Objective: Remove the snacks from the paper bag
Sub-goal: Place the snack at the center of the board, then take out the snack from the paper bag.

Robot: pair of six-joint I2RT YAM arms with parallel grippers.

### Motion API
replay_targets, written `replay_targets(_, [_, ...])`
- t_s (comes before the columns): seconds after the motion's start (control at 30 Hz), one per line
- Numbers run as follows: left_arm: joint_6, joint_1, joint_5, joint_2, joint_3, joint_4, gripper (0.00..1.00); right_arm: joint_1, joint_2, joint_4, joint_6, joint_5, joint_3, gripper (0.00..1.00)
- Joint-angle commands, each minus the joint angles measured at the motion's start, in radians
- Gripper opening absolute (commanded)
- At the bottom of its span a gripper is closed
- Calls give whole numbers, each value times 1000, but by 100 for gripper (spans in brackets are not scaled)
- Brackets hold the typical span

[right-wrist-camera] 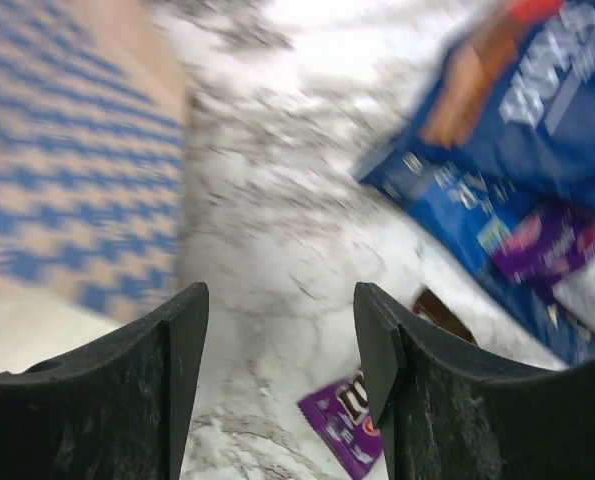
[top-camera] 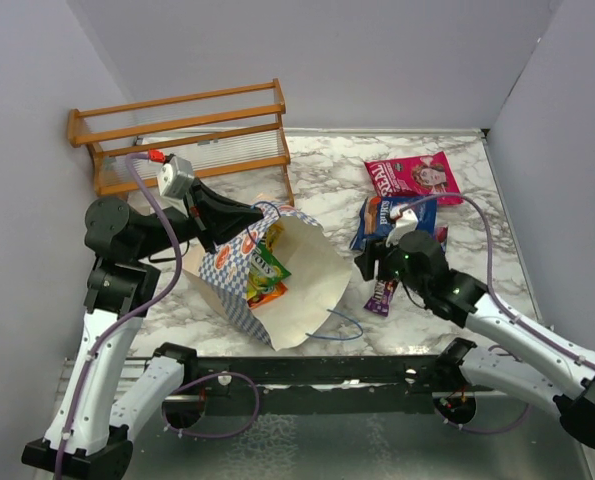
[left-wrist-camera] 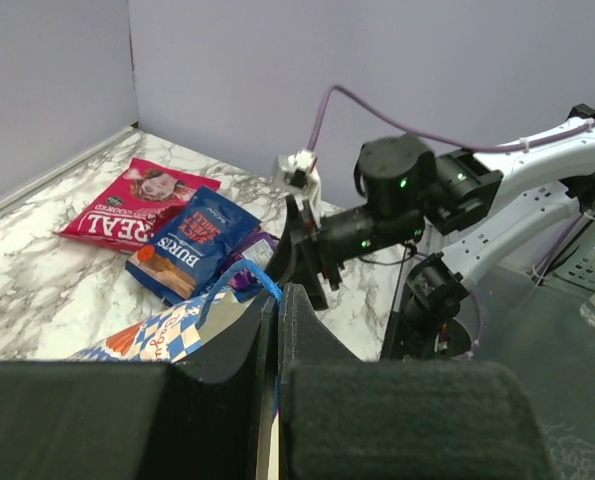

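The cream paper bag [top-camera: 302,280] stands open at mid-table with its checkered side [top-camera: 227,270] facing left. Green, yellow and orange packets [top-camera: 266,272] show inside its mouth. My left gripper [top-camera: 262,212] is shut on the bag's blue cord handle [left-wrist-camera: 239,275]; its jaws pinch the blue cord in the left wrist view [left-wrist-camera: 275,300]. My right gripper [top-camera: 367,265] is open and empty, low over the marble beside a dark purple packet [right-wrist-camera: 349,420] that lies flat [top-camera: 382,297]. A blue packet [top-camera: 392,220] and a magenta-pink packet [top-camera: 414,177] lie beyond it on the table.
A wooden rack [top-camera: 187,135] stands at the back left, just behind the bag. Grey walls close in the table on three sides. A loose blue cord handle [top-camera: 342,330] trails from the bag toward the near edge. Another small blue packet [right-wrist-camera: 447,215] lies under the big one.
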Motion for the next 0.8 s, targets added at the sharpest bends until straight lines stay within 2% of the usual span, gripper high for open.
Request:
replay_targets(0.0, [43,-1,28,-10,47,-32,0,-4,-39,97,-216,-289,132,60])
replay_targets(0.13, [52,-1,30,-19,54,-61,0,-4,-48,136,-321,-604,210,60])
replay_targets(0.27, [88,-1,4,-33,74,-125,0,-1,-39,172,-393,-845,241,60])
replay_targets(0.4, [65,-1,7,-36,64,-97,0,36,-54,255,-523,-945,187,62])
replay_targets(0.57, [24,-1,24,-45,36,-56,0,236,38,207,-793,-885,204,62])
replay_targets(0.77, [8,-1,14,-55,30,-52,0,448,257,158,-1022,-586,283,56])
